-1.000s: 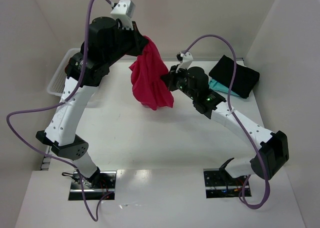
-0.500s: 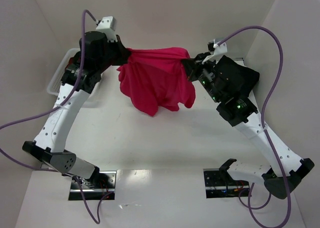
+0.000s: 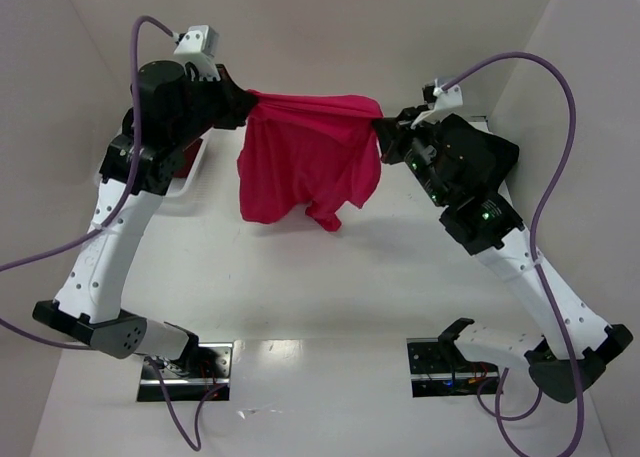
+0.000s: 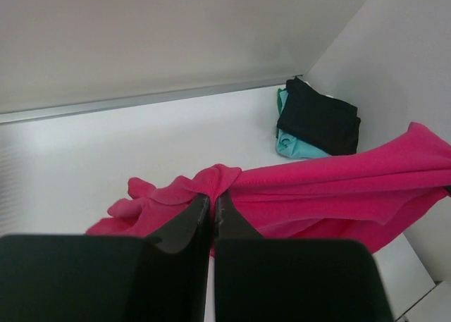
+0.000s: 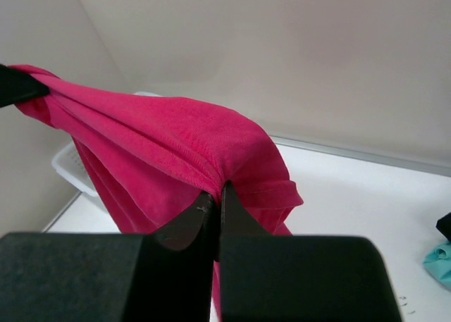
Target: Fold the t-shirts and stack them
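Both arms hold the pink shirt (image 3: pixel 305 162) up in the upper middle of the frame. It is stretched between them above the table (image 3: pixel 300 267), its lower edge hanging loose and uneven. The left gripper (image 3: pixel 243 107) is clamped on one bunched end, the right gripper (image 3: pixel 383 130) on the other. At upper right the black shirt (image 4: pixel 320 118) lies folded on the teal shirt (image 4: pixel 292 144). This looks like the spreading step. Next, I'd say, the pink shirt needs lowering flat onto the table without bunching, ready to fold.
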